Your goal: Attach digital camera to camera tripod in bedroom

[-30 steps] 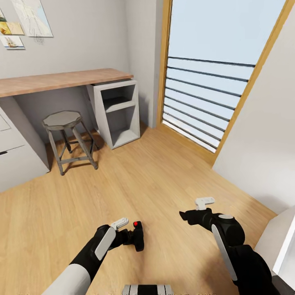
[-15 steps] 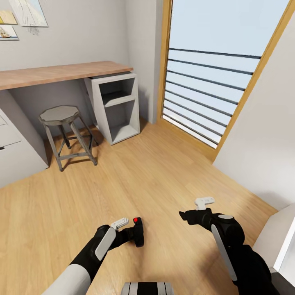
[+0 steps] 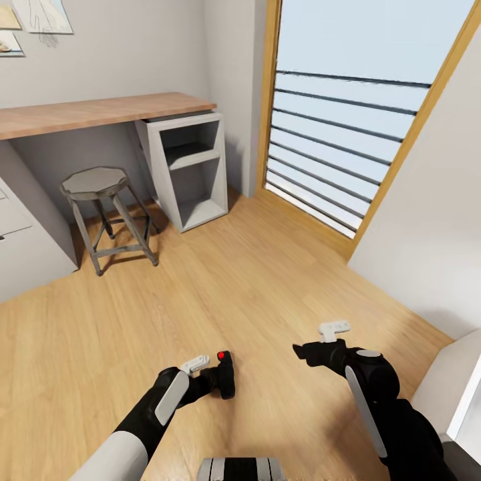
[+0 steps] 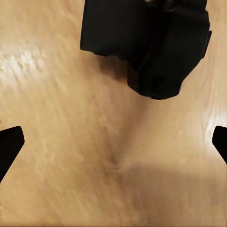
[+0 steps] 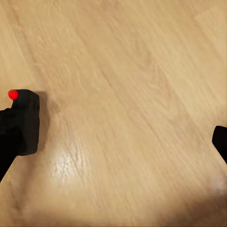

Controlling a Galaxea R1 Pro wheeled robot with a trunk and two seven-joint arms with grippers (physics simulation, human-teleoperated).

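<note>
The left end effector (image 3: 212, 381) is open by the digital camera (image 3: 224, 375), which rests on the light wood floor (image 3: 254, 280) with the red button (image 3: 220, 355) facing up; in the left wrist view the camera (image 4: 151, 42) is a dark, blurred mass whose details are hard to make out, and its upper part is cut off by the frame edge. The right end effector (image 3: 300, 351) hangs over bare floor beside it, apart from the camera; its fingers are too foreshortened in the head view to tell how far they are parted, and the right wrist view catches just a dark finger edge (image 5: 221, 142) at the border. That same view shows the camera (image 5: 21, 123) from the side, with its red button (image 5: 13, 94) on top. Ahead on the left, a wooden worktop (image 3: 100, 112) runs along the grey wall, with a grey open shelf unit (image 3: 187, 170) under its end and a metal stool (image 3: 100, 200) beside that. A tall window with horizontal bars (image 3: 334, 153) in a wooden frame fills the far corner. A plain grey wall (image 3: 427, 220) closes in on the right, and white furniture (image 3: 461, 401) at the lower right is cut off. Pictures on the wall (image 3: 40, 17) are partly cropped at the top left.
</note>
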